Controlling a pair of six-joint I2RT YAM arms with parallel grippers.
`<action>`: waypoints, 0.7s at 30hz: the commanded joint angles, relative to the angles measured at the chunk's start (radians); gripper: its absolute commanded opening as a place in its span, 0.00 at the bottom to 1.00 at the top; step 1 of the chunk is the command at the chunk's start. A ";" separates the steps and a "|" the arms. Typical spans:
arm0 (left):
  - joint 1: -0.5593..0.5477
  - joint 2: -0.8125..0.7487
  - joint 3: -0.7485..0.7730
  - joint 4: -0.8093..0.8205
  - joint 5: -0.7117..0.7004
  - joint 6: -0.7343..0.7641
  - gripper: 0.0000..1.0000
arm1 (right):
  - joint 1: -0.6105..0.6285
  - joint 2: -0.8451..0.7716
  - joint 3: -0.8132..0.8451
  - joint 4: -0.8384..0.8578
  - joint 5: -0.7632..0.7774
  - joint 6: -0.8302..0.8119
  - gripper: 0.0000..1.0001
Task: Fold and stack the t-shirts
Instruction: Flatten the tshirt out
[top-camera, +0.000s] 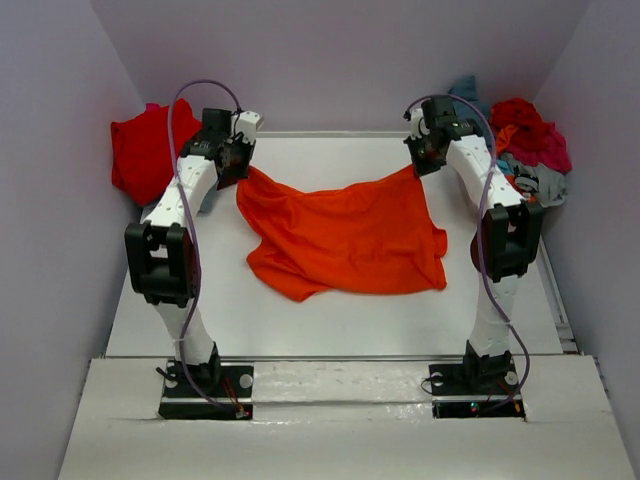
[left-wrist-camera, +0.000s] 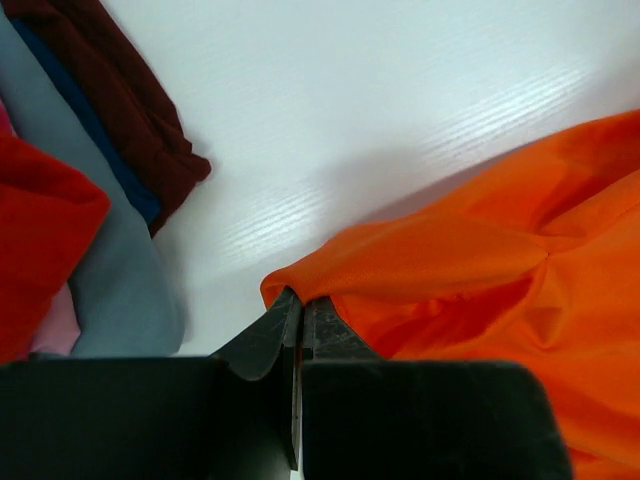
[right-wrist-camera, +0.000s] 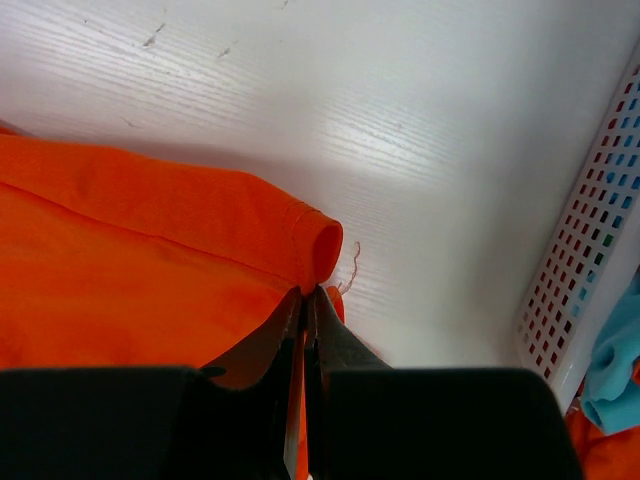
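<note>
A bright orange t-shirt (top-camera: 345, 240) hangs spread between both arms over the middle of the white table (top-camera: 330, 320), its lower part resting on the surface. My left gripper (top-camera: 240, 165) is shut on the shirt's far left corner (left-wrist-camera: 300, 285). My right gripper (top-camera: 418, 160) is shut on the far right corner, pinching a hemmed edge (right-wrist-camera: 320, 245). A red t-shirt (top-camera: 140, 150) lies folded at the far left. More t-shirts, red, magenta, teal and grey, are heaped at the far right (top-camera: 525, 135).
A white perforated basket (right-wrist-camera: 590, 260) stands at the table's right edge with teal cloth (right-wrist-camera: 615, 360) in it. Folded dark maroon, blue and grey cloths (left-wrist-camera: 110, 170) lie by the left gripper. Purple walls close in the table.
</note>
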 joint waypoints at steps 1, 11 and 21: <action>0.001 0.114 0.154 -0.057 -0.021 -0.037 0.06 | -0.015 0.018 0.071 0.093 0.035 -0.032 0.07; -0.017 0.338 0.439 -0.122 -0.097 -0.057 0.06 | -0.024 0.128 0.215 0.136 0.109 -0.024 0.07; -0.046 0.420 0.440 -0.107 -0.182 -0.058 0.08 | -0.033 0.248 0.353 0.165 0.156 -0.033 0.07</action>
